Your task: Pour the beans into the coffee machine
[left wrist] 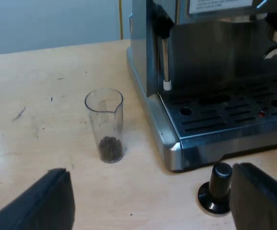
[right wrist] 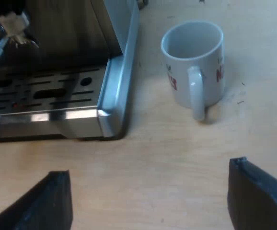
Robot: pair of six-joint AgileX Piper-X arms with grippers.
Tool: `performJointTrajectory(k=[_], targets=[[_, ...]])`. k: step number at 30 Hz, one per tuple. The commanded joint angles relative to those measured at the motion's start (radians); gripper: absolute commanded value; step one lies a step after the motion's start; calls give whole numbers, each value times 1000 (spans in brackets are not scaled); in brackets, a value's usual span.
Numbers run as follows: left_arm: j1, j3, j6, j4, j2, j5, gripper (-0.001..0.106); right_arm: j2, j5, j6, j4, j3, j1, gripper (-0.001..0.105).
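Beans point(left wrist: 110, 147) lie dark in clear tapered measuring glass point(left wrist: 104, 115).

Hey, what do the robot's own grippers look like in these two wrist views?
The left gripper and the right gripper look alike: each has two plain, unmarked matte black fingers, broad and blocky, with slanted edges narrowing toward the tips.

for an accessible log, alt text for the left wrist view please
A clear plastic measuring glass with dark coffee beans in its bottom stands upright on a pale wooden table, beside a stainless steel espresso machine. The left gripper is open and empty, with a black-knobbed tamper standing by one of its fingers.
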Motion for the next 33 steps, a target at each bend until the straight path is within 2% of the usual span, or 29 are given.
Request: performJointTrajectory(k=[1, 8, 10, 13, 33], targets=[[-5, -20, -13, -10, 30, 5, 70, 45, -49, -3, -7, -50, 10, 69], [-5, -57, -13, -16, 103, 5, 70, 151, -108, -12, -8, -122, 49, 69], [-5, -71, -15, -26, 131, 5, 70, 189, -170, -52, -8, -144, 76, 69], [-5, -86, -15, -35, 170, 8, 70, 236, -240, -77, -40, -155, 122, 69], [-5, -97, -15, -101, 310, 12, 70, 532, -247, -77, -354, -156, 459, 69]])
